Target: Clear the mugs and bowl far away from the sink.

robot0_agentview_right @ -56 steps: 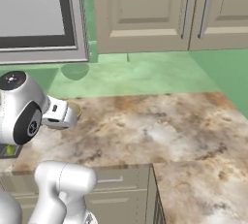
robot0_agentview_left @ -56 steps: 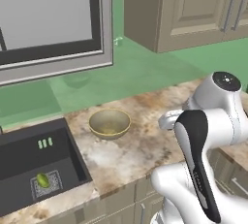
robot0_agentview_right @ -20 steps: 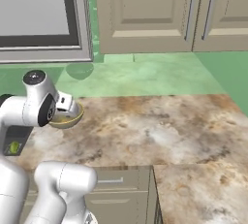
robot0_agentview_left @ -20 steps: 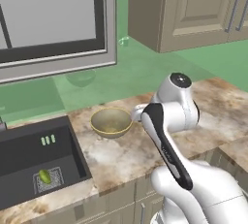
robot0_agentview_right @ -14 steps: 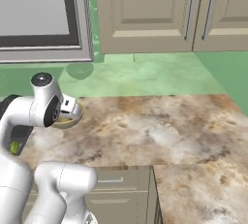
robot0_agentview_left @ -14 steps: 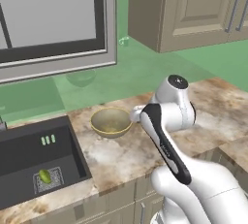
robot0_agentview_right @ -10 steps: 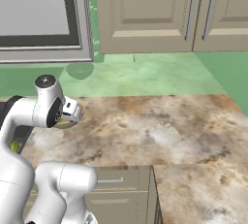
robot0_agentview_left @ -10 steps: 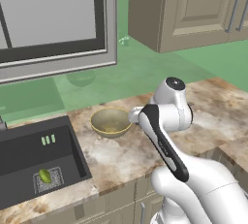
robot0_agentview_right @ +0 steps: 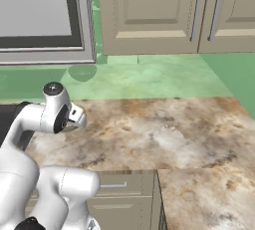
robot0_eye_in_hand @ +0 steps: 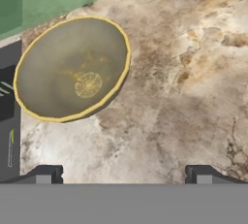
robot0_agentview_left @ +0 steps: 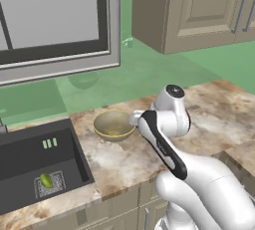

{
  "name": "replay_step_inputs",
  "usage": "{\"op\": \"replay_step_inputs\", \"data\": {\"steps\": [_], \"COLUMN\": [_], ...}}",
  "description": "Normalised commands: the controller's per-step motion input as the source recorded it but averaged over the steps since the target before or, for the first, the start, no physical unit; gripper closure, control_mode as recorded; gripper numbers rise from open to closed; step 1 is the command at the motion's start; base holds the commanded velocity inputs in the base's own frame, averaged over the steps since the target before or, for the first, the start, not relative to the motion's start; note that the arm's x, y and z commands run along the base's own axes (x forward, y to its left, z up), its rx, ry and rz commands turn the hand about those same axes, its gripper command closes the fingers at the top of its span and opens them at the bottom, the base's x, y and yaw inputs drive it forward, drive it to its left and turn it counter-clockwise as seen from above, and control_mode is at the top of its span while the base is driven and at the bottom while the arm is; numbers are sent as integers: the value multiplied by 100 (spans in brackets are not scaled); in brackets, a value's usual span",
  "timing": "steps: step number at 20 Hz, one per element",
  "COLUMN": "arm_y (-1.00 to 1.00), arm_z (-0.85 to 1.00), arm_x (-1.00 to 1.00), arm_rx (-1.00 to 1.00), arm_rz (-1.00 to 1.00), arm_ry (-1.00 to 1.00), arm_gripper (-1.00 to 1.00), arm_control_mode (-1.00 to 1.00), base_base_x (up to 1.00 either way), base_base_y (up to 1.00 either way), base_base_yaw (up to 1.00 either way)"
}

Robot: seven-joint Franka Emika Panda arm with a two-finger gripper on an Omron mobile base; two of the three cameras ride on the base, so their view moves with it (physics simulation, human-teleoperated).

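The tan-olive bowl with a yellowish inside sits upright on the marble counter, just right of the sink. From the hand, the bowl lies ahead and to the left of my gripper. The two fingertips stand wide apart over bare counter, so the gripper is open and holds nothing. The hand hovers just right of the bowl and hides it from the right base camera. A bright green fruit rests on the grey rack inside the dark sink basin.
The marble counter stretches far to the right of the bowl. A window and a green backsplash stand behind the counter, with beige wall cabinets above on the right. The sink's edge lies left of the bowl.
The arm has swung left, bringing the hand lower and closer to the bowl's right side. The bowl and the green fruit have not moved, and the gripper has stayed open.
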Motion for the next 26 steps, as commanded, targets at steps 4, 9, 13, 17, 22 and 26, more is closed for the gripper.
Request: {"op": "replay_step_inputs", "data": {"steps": [4, 9, 13, 17, 22, 26], "arm_y": [0, 1, 2, 7, 9, 10], "arm_z": [-16, -14, -9, -6, -11, -22], "arm_x": [31, 31, 30, 27, 24, 23], "arm_rx": [2, 2, 1, 2, 1, 2], "arm_rz": [-11, -6, 0, 0, 0, 0], "arm_ry": [0, 6, 6, 7, 5, 5], "arm_gripper": [-100, -100, -100, -100, -100, -100], "arm_control_mode": [-100, -100, -100, -100, -100, -100], "base_base_x": [0, 0, 0, 0, 0, 0], "base_base_y": [0, 0, 0, 0, 0, 0], "base_base_yaw": [0, 0, 0, 0, 0, 0]}}
